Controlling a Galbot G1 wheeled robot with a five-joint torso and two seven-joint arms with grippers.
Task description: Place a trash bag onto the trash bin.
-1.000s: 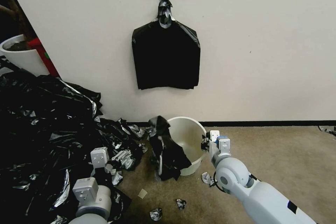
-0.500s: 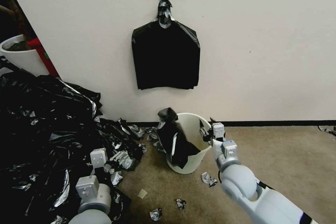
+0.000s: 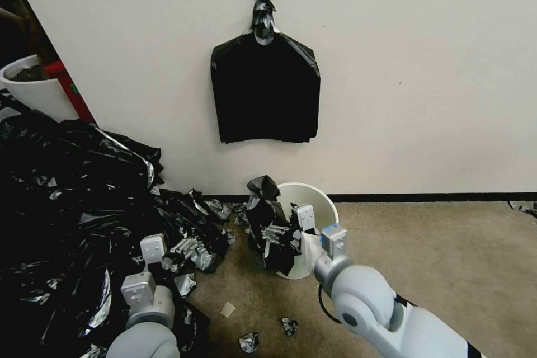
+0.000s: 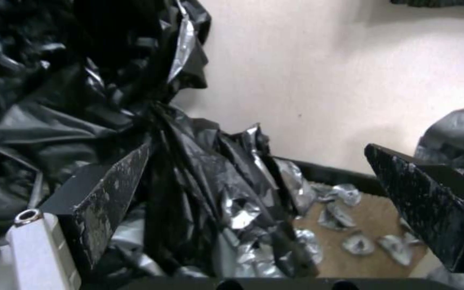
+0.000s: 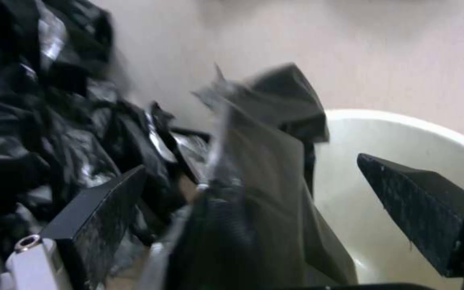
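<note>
Bag (image 3: pixel 269 224) draped over the near-left rim of the bin (image 3: pixel 319 201), standing by the wall; right gripper (image 5: pixel 275 209) spread wide astride the hanging film, apparently to seize it; left gripper (image 4: pixel 275 209) equally wide, idle over loose sheeting (image 3: pixel 67 207)

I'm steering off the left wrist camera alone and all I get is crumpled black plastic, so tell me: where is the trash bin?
Observer: The trash bin stands on the carpet by the wall, to the right of the heap of black sheeting.
Operator: Is the trash bag on it?
Observer: Only partly. The trash bag hangs crumpled over the bin's left rim, mostly outside, and the mouth is uncovered.
Operator: And the right gripper?
Observer: The right gripper is open at that rim, with its jaws on either side of the bag, not gripping it.
</note>
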